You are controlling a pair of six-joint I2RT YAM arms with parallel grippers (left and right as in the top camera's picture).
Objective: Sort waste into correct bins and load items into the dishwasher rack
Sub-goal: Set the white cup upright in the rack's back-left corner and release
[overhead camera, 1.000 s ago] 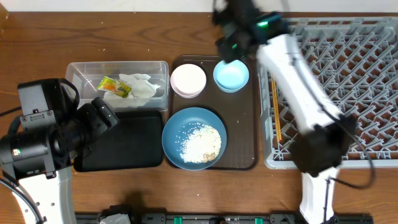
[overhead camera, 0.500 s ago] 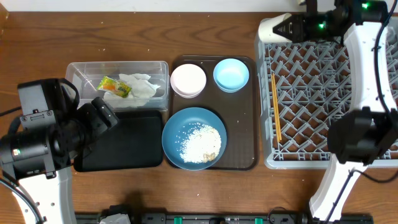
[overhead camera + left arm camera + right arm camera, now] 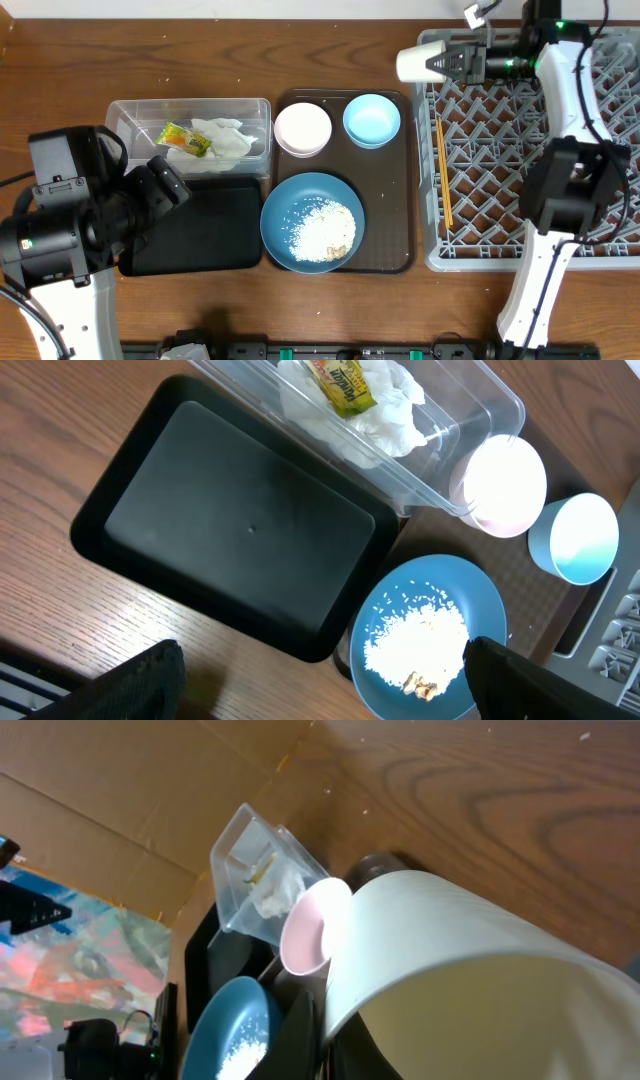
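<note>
Right gripper [image 3: 455, 62]: clenched on the white cup [image 3: 420, 63], which is held on its side above the far-left corner of the dishwasher rack [image 3: 520, 150], partly past its left wall.
Left gripper [image 3: 168, 183]: jaws spread wide, empty, above the black tray [image 3: 200, 235].
Risk: if let go here, the cup may drop outside the rack or roll across the pegs.
Cause: sideways hold, overhang.
</note>
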